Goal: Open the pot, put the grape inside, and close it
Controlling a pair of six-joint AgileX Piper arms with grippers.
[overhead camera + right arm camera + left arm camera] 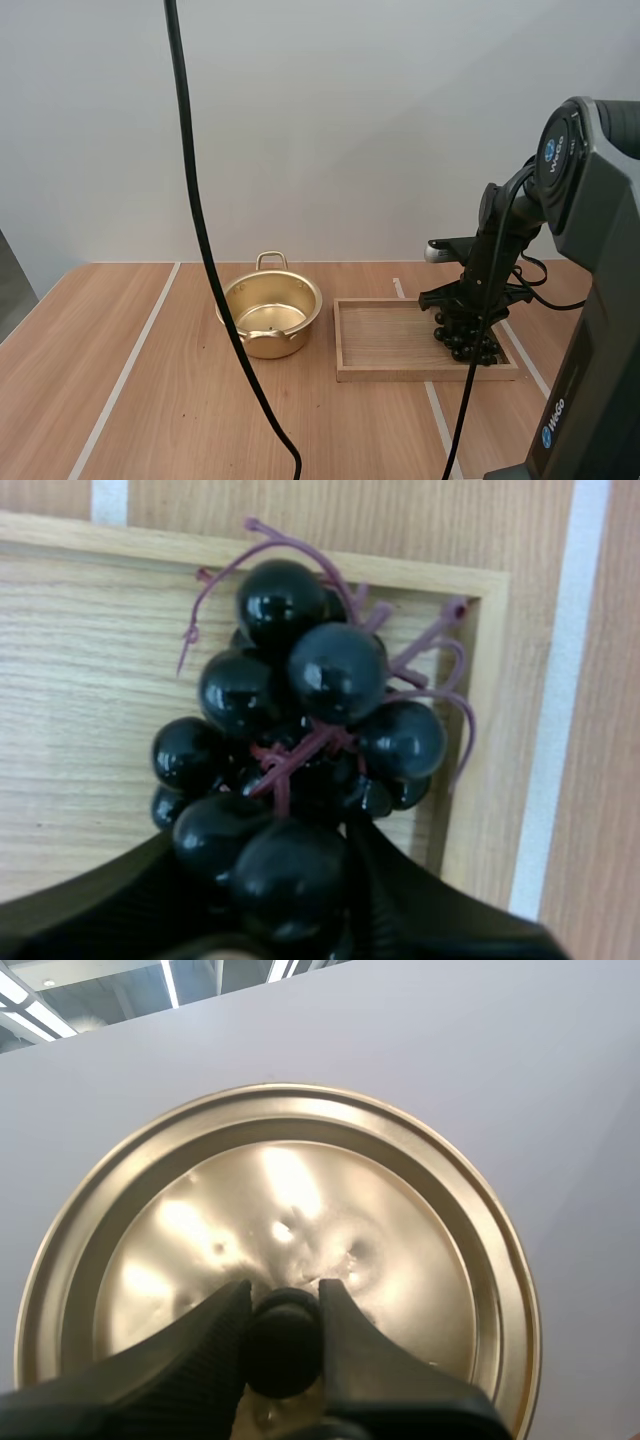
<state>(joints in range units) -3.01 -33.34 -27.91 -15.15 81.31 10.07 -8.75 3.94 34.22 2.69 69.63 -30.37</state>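
The gold pot (272, 318) stands open on the table, left of the wooden tray (385, 340). Its gold lid (300, 1190) is held up facing the wall, and my left gripper (285, 1305) is shut on the lid's black knob (283, 1345). A bunch of dark grapes (468, 342) with purple stems is at the tray's right end. My right gripper (462, 318) comes down on it from above. In the right wrist view the black fingers are closing around the lower grapes (300, 710) over the tray's corner (470, 680). I cannot tell whether the bunch touches the tray floor.
White tape lines (125, 370) run across the wooden table on the left and under the tray. A plain wall stands behind the table. There is bare table in front of the pot and to its left.
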